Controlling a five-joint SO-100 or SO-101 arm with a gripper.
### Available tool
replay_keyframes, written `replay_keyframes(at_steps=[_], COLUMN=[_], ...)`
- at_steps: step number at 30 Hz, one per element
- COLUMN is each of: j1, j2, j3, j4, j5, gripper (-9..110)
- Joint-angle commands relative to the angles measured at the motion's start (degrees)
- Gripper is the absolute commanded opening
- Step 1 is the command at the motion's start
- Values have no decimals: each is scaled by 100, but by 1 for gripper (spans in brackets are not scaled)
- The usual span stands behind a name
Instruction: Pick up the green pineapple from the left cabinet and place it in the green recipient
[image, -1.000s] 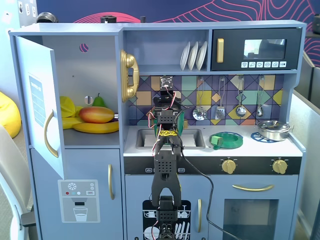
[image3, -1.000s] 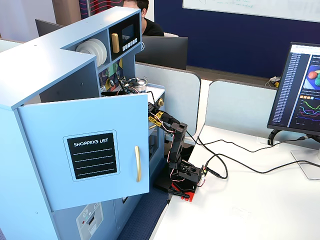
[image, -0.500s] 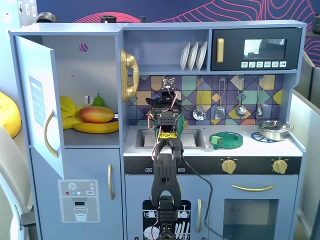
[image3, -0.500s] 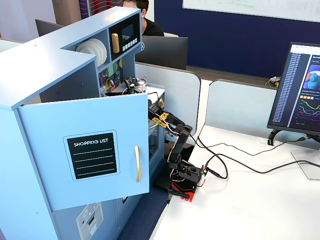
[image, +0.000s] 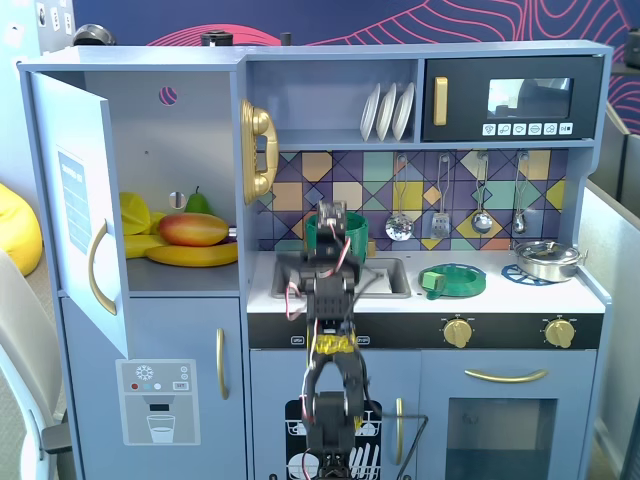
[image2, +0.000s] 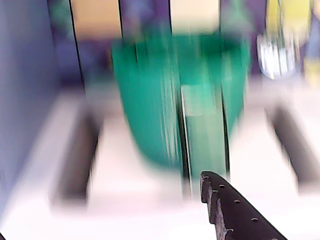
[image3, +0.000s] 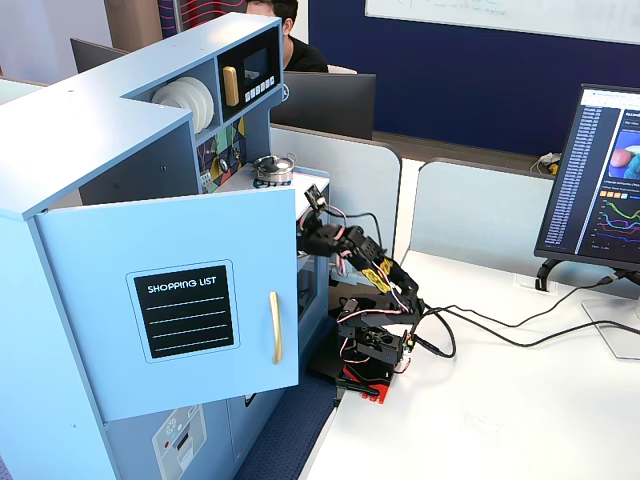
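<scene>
The green recipient (image: 358, 236) stands in the sink, partly hidden by my arm. It fills the blurred wrist view (image2: 150, 100) with its strap handle facing me. My gripper (image: 335, 220) hovers just in front of it, over the sink. In the wrist view my gripper (image2: 102, 205) is open and empty; one black finger (image2: 235, 210) shows at the lower right. The left cabinet (image: 180, 130) stands open, its door (image: 75, 200) swung out to the left. The green pineapple shows in no view.
In the cabinet lie a mango (image: 193, 229), a banana (image: 195, 256) and a green pear (image: 197, 202). A flat green dish (image: 452, 280) and a silver pan (image: 546, 259) sit on the counter to the right. The open door (image3: 200, 300) juts out beside the arm (image3: 365, 275).
</scene>
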Motion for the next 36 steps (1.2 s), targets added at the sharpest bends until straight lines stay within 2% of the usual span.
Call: replay_keyframes(at_steps=[1,5,8,11,12,23,28,33,36], j1=[185,220,237,123,79,105,-70,-26,53], j2=[914,1591,1644,1635,1608,1644,1652,1652,1652], j3=[686,1617,1995,2268,2391,4693,4781,4781,4790], j4=[888,1749,2232,2531,2602,2742,3208,4166,4219], j5=[35,193,281,448,519,976,1468,940,712], gripper=[47,43,28,3,0,0,0,5,5])
